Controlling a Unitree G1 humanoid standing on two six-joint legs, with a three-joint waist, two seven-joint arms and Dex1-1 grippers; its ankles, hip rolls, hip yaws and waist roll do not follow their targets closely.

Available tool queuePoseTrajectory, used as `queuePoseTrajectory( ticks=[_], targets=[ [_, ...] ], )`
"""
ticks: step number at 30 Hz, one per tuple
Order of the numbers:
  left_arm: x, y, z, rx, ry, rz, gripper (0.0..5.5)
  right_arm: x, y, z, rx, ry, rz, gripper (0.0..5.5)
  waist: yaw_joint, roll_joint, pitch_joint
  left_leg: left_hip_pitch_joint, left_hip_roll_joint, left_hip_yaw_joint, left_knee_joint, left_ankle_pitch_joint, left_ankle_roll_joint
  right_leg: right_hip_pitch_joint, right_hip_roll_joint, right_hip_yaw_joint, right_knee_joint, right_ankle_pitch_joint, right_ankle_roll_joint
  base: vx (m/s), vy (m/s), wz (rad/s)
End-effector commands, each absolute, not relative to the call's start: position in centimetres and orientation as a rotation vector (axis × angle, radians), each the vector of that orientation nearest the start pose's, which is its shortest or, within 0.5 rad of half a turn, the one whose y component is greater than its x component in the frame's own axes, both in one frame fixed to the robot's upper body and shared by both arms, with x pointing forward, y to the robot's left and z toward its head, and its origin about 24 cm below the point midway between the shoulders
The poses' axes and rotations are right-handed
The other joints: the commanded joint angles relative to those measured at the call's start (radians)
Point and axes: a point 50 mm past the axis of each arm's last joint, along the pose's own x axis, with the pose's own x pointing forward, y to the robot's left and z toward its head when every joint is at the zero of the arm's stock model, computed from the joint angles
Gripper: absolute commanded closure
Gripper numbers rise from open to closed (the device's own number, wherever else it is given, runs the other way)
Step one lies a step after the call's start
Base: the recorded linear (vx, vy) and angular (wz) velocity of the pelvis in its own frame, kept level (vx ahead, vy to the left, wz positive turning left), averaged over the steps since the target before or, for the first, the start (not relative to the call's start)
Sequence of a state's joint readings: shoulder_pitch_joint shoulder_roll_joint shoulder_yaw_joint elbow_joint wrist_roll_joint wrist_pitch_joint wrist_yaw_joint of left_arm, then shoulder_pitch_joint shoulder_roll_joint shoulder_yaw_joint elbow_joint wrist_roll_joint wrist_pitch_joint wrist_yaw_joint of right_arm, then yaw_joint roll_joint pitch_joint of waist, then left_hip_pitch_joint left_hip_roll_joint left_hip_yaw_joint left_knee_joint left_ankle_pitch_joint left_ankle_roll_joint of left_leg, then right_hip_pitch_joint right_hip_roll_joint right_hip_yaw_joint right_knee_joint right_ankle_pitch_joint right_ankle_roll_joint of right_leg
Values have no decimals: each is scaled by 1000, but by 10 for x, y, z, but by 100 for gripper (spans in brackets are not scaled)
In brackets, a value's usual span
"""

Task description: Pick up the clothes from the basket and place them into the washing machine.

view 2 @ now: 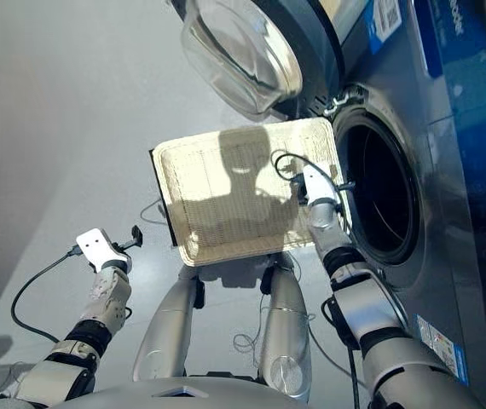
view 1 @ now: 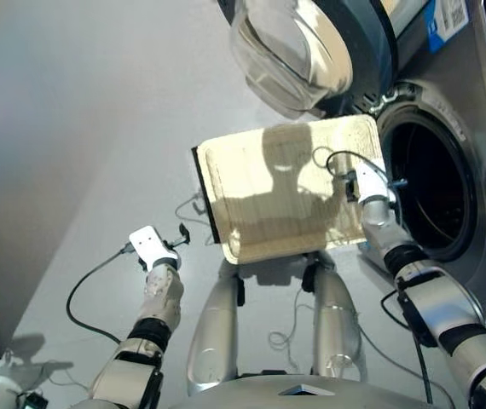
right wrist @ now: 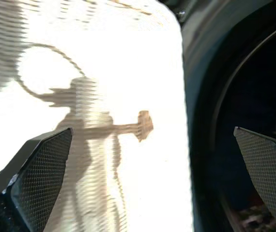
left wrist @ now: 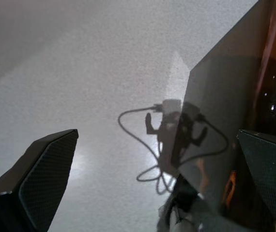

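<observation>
Apparently the basket (view 2: 226, 196) holds nothing now: its cream woven bottom shows bare, crossed only by shadow, and none of the three garments can be seen in it. Inside the washing machine (view 2: 379, 204) the drum is too dark to tell whether the clothes lie there, though the right wrist view catches a faint patch low in the opening.

The right gripper (view 1: 394, 182) hangs at the basket's 3 o'clock edge, right at the rim of the porthole, its fingers (right wrist: 36, 179) spread wide with nothing between them. The left gripper (view 1: 182, 233) sits off the basket's 9 o'clock side, over bare floor, likewise spread wide and holding nothing. So the right arm is the nearer to the drum mouth, which lies toward 3 o'clock of its fingers.

Overhead at 12 o'clock the glass door (view 2: 243, 51) stands swung open, clear of both arms. My judgement: the loading looks finished, or nearly so.
</observation>
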State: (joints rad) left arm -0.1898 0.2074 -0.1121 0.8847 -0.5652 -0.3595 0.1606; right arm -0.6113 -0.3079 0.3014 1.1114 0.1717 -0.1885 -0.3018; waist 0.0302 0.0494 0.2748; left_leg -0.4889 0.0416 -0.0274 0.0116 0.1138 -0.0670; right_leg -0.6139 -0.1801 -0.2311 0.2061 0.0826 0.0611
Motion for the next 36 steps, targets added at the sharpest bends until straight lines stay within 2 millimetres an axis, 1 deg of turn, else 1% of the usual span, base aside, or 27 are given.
queuePoseTrajectory(
  ticks=[1,3,5,7,8,9,10,12,13,15,16,17,18,19,20,22,24,25,26,28,29,30,32,35,36],
  targets=[
    [225,229,-79,-129,408,371,0,326,-200,-11,-317,284,-178,0,7,-37,-35,70,-71,22,-66,-7,27,108,43,-38,-183,111,50,74,72,28],
    [217,229,-87,-104,452,364,0,315,-195,-25,-307,323,-150,0,5,-46,-45,109,-70,24,-77,-9,28,147,43,-36,-192,111,53,82,57,18],
    [207,227,-96,-54,503,336,0,298,-196,-43,-273,384,-153,0,3,-52,-59,152,-72,26,-86,-14,27,196,44,-41,-205,110,58,71,64,3],
    [197,224,-104,19,561,291,0,277,-193,-65,-227,472,-150,0,-1,-59,-77,190,-74,30,-90,-20,29,241,48,-39,-216,107,60,75,52,-40],
    [192,224,-107,60,580,271,0,269,-189,-72,-211,497,-135,0,-7,-63,-86,203,-75,29,-92,-20,30,255,50,-40,-219,104,61,112,54,-68],
    [180,226,-116,107,639,258,0,250,-191,-86,-153,550,-149,0,-15,-71,-100,242,-78,33,-95,-28,32,297,58,-31,-229,98,62,78,45,-60],
    [180,226,-116,107,639,258,0,250,-191,-86,-153,550,-149,0,-16,-72,-102,238,-79,32,-95,-26,32,294,57,-32,-229,99,62,82,46,-72],
    [163,225,-127,136,717,238,0,230,-192,-100,-123,609,-146,0,-23,-76,-120,269,-78,39,-99,-34,31,333,59,-29,-247,98,66,67,35,-61],
    [157,224,-130,147,741,222,0,220,-194,-106,-114,637,-150,0,-28,-77,-131,280,-77,44,-99,-38,30,346,61,-27,-257,99,69,69,39,-42],
    [151,221,-134,168,769,185,0,206,-194,-115,-112,679,-134,0,-33,-79,-147,302,-74,48,-99,-43,27,370,64,-22,-272,100,72,66,34,-60],
    [142,220,-138,194,808,143,0,187,-197,-125,-110,738,-129,0,-37,-83,-169,324,-71,56,-99,-52,26,393,69,-11,-287,101,75,83,33,-108],
    [139,220,-140,208,823,130,0,181,-198,-128,-103,758,-137,0,-38,-84,-178,334,-70,61,-99,-55,25,403,70,-8,-293,102,77,69,21,-134],
    [138,220,-140,208,823,130,0,181,-198,-128,-103,758,-137,0,-37,-84,-177,335,-70,62,-99,-55,25,403,70,-7,-293,102,77,0,0,0],
    [135,218,-142,220,837,110,0,172,-200,-132,-79,786,-158,0,-39,-84,-187,346,-69,66,-99,-59,24,412,70,-2,-293,100,80,67,16,-130],
    [131,218,-144,245,856,80,0,160,-203,-138,-41,821,-183,0,-44,-84,-202,369,-66,74,-99,-63,25,430,73,6,-293,98,81,85,14,-82],
    [125,218,-146,259,878,58,0,146,-206,-142,5,851,-208,0,-46,-86,-216,399,-64,80,-99,-68,26,459,77,9,-289,90,80,78,-6,-129],
    [123,218,-146,285,878,33,0,134,-210,-146,29,876,-224,0,-51,-83,-228,421,-62,79,-99,-69,26,481,77,10,-282,82,80,46,-8,-228],
    [123,218,-146,285,879,33,0,134,-210,-146,29,876,-224,0,-51,-83,-228,422,-62,79,-99,-70,26,482,77,10,-283,82,80,0,0,0],
    [119,221,-147,285,890,54,0,121,-212,-149,38,904,-237,0,-58,-81,-242,429,-59,76,-99,-62,22,499,78,3,-271,73,80,0,0,0],
    [115,223,-148,258,909,87,0,110,-213,-153,59,943,-264,0,-67,-77,-256,432,-54,72,-99,-64,14,507,76,-4,-256,57,77,0,0,0],
    [115,223,-148,258,909,87,0,110,-213,-153,59,943,-264,0,-68,-77,-256,433,-54,72,-99,-64,14,507,76,-4,-256,56,77,0,0,0],
    [110,226,-151,233,945,137,0,104,-215,-157,68,988,-298,0,-65,-76,-256,449,-51,77,-99,-65,17,521,81,-3,-244,45,72,0,0,0],
    [105,225,-154,205,974,162,0,91,-215,-162,64,1055,-315,0,-61,-75,-272,474,-51,75,-99,-73,22,547,81,-8,-243,35,71,93,-23,-8],
    [101,223,-156,195,997,152,0,89,-216,-164,25,1088,-290,0,-57,-72,-284,499,-51,76,-99,-82,25,575,82,-9,-245,26,70,79,-4,-3],
    [98,221,-157,205,1006,121,0,92,-218,-162,9,1081,-287,0,-57,-70,-295,512,-49,78,-99,-88,26,591,82,-7,-246,20,70,0,0,0]
  ],
)
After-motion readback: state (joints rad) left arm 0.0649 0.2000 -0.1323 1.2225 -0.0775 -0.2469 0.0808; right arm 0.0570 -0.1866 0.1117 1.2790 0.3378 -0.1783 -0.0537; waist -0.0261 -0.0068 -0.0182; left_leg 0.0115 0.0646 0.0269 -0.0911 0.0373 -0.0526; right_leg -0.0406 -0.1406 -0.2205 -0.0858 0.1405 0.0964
